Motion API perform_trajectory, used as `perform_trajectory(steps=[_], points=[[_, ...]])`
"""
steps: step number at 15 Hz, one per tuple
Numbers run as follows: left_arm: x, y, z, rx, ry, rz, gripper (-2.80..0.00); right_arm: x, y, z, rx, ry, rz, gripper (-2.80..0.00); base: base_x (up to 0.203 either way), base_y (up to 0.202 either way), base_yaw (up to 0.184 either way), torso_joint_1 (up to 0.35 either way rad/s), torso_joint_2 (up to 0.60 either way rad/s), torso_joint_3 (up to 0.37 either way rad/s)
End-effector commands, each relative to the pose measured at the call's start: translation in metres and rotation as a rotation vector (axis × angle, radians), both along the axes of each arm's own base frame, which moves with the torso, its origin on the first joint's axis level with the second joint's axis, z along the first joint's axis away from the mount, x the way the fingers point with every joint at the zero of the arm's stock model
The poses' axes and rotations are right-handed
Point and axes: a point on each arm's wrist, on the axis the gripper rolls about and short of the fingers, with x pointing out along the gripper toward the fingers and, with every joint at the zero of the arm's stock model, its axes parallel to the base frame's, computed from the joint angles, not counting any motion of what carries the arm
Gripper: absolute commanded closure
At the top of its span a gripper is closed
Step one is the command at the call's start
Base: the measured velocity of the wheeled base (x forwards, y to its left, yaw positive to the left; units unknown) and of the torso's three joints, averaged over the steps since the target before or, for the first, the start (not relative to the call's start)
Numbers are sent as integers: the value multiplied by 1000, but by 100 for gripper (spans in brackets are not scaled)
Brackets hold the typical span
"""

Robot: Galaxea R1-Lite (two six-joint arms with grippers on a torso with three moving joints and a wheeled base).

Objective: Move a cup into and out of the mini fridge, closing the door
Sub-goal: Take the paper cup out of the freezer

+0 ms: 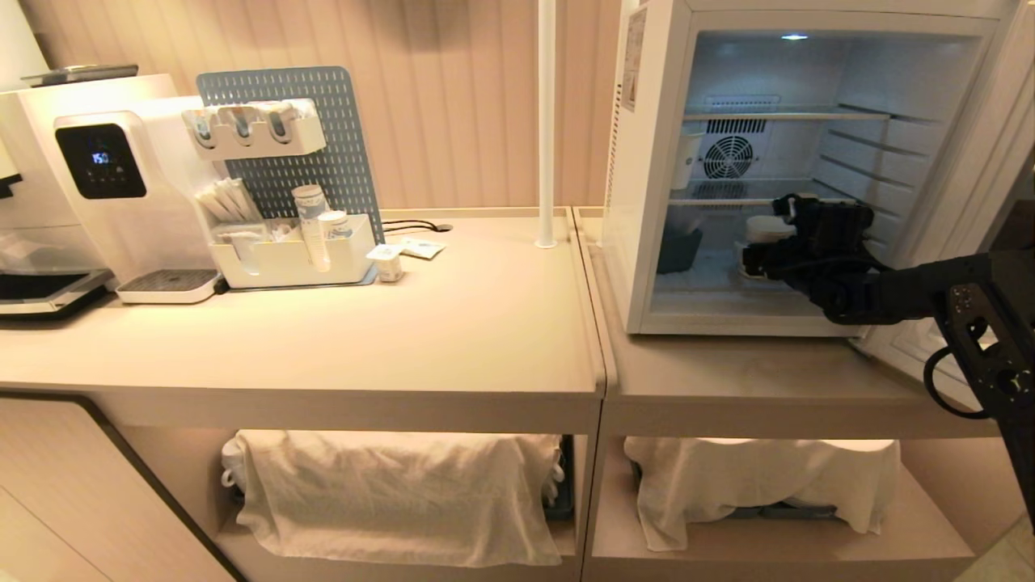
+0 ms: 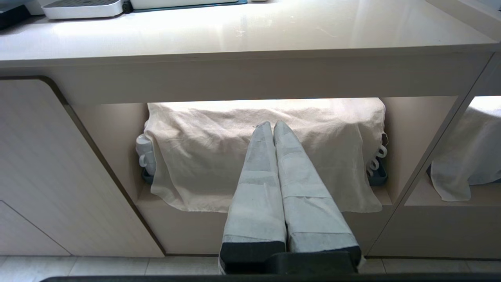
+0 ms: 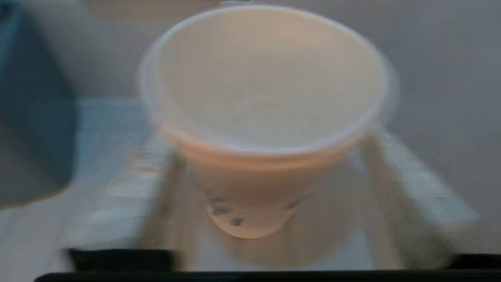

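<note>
Your right claw (image 1: 768,242) is inside the fridge (image 1: 647,242), low down on its floor, under the bottom wire shelf. The cup (image 3: 266,117) stands between its fingers (image 3: 411,188). The fingers are spread, one on each side of the cup wall, and you can see a gap on both sides. Nothing is pinched. From the head view only the cup's rim shows behind the wrist.

Cup orientation: upright, mouth up, narrow base down on the fridge floor. Long axis is vertical, with perhaps a slight lean; the wrist picture is smeared, so you cannot settle that.

Risks from here, as a judgement:
- Paper cup, light and tapered. If one finger meets it first, it slides or tips rather than being caught.
- Squeeze too high or too hard and the rim ovals or the wall creases.
- The taper narrows downward, so a loose grip low down can let it slip out when lifted.
- The shelf is close above the wrist, so a steep lift may knock it.
- A dark tub (image 1: 678,246) sits to the left on the same floor. Swing wide and you hit it.
- The door (image 1: 1003,145) stands open at the right, beside your arm.

Left claw (image 2: 273,124) is parked below the counter (image 2: 250,35), fingers pressed together, holding nothing.
</note>
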Motion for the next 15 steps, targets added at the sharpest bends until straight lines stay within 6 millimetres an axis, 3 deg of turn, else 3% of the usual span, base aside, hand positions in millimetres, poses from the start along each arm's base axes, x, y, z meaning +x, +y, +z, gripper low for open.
perform_trajectory(steps=[1,11,15], points=[[0,0,0,1,0,-1,0,-1,-5,4,-7,-12,-6,0,0,0,0,0,0,0],[0,0,0,0,0,0,0,-13,-4,13,-11,18,-9,0,0,0,0,0,0,0],[0,0,0,1,0,0,0,-37,2,28,-8,93,4,0,0,0,0,0,0,0]])
